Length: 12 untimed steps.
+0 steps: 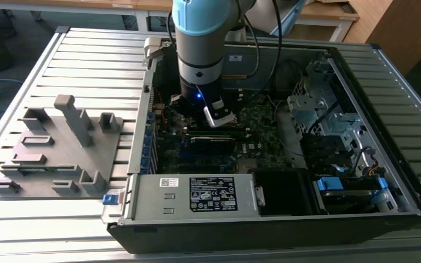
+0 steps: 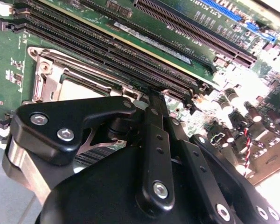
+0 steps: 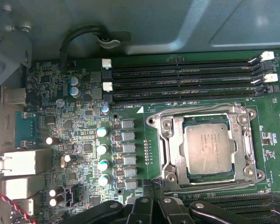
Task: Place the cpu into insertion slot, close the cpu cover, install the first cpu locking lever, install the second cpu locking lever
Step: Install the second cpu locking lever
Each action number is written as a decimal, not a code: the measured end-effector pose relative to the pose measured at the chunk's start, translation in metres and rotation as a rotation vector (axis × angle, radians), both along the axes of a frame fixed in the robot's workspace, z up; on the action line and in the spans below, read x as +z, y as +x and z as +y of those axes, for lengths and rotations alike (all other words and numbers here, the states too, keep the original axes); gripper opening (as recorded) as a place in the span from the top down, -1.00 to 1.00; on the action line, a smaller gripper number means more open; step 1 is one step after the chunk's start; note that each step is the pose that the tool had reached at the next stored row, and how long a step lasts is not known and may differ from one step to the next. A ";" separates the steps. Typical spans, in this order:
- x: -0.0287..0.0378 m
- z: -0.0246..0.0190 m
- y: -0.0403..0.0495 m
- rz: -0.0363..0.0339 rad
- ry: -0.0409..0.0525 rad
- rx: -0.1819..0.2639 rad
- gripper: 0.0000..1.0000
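Silver chip is seated, cover is down

I see the dull silver-grey square cpu point(image 3: 208, 149) lying in the square insertion slot point(image 3: 190, 174), and the thin silver cpu cover point(image 3: 241, 140) seems closed around it. My black gripper point(image 2: 151, 105) hovers just beside the socket; I cannot tell its opening. I judge the lever step is in hand, and it calls for careful alignment.

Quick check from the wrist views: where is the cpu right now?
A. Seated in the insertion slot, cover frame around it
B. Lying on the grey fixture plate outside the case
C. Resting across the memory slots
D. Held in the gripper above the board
A: in the first wrist view the cpu lies flat in the insertion slot, with the cpu cover framing it.
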<state>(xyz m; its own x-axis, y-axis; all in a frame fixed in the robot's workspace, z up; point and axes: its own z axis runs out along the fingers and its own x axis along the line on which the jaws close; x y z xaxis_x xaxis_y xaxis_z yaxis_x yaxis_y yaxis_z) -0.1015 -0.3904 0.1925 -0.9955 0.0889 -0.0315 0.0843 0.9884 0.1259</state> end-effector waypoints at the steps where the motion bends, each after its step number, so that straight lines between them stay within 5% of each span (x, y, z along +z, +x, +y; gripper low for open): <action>1: 0.0000 0.0000 0.0000 0.0000 0.0000 0.000 0.80; 12: 0.0057 0.0005 0.0001 0.0000 0.0000 0.000 0.80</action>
